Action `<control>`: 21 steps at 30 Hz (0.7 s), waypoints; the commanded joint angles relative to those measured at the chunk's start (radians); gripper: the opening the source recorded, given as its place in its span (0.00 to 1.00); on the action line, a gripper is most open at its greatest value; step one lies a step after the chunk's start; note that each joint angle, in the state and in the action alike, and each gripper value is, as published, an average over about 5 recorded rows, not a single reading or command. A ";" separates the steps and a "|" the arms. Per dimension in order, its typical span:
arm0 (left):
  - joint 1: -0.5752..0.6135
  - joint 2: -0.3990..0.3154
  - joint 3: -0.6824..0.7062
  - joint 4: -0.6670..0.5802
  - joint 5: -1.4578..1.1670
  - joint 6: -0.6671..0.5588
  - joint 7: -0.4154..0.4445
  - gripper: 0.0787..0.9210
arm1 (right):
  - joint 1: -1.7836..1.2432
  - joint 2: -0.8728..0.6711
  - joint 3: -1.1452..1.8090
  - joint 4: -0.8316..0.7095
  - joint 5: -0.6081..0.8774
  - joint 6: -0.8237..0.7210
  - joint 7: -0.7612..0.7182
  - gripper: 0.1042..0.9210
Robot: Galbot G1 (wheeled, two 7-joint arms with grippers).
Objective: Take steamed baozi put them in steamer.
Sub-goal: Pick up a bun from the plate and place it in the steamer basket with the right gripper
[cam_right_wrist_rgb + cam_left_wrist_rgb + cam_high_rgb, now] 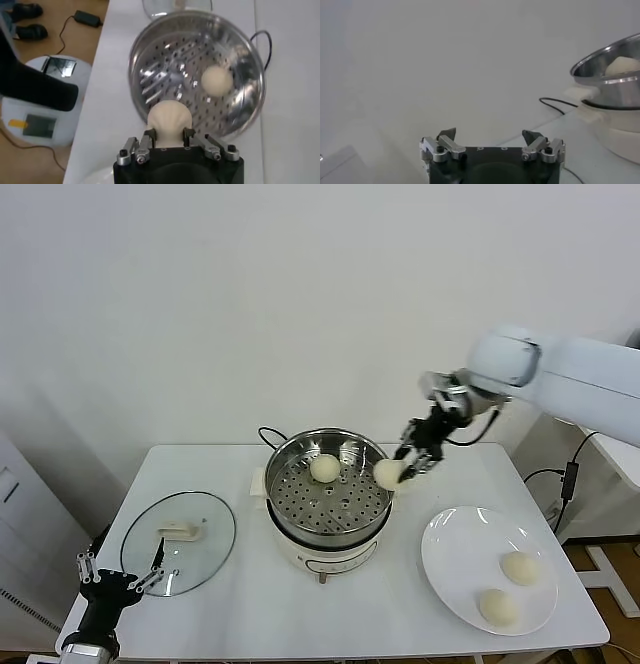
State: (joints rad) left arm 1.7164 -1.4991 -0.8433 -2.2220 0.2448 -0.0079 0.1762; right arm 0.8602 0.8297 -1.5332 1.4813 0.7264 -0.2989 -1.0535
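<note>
baozi (388, 474) clamped in right fingers (189, 136) over steamer (290, 459) rim, left fingers (447, 135) apart

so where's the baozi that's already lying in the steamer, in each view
Head view: the loose baozi lies on the steamer floor, toward the far side.
Left wrist view: only its top shows above the steamer rim.
Right wrist view: it lies on the perforated floor, beyond the baozi held by the right gripper.
Shared landmark: the steamer.
</note>
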 commanded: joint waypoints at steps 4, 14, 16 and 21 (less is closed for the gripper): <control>-0.006 -0.005 -0.003 0.005 -0.004 0.000 0.000 0.88 | -0.271 0.334 0.113 -0.075 0.012 -0.160 0.256 0.34; -0.010 0.001 -0.005 0.011 -0.007 0.001 0.001 0.88 | -0.330 0.402 0.148 -0.155 -0.023 -0.183 0.376 0.34; -0.012 0.001 -0.003 0.012 -0.007 0.002 0.001 0.88 | -0.335 0.402 0.150 -0.160 -0.004 -0.185 0.383 0.34; -0.014 -0.003 0.004 0.013 -0.002 0.003 0.002 0.88 | -0.344 0.395 0.151 -0.157 0.017 -0.193 0.390 0.36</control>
State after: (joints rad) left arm 1.7033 -1.5011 -0.8427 -2.2095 0.2402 -0.0061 0.1771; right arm 0.5778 1.1605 -1.4054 1.3600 0.7218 -0.4579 -0.7518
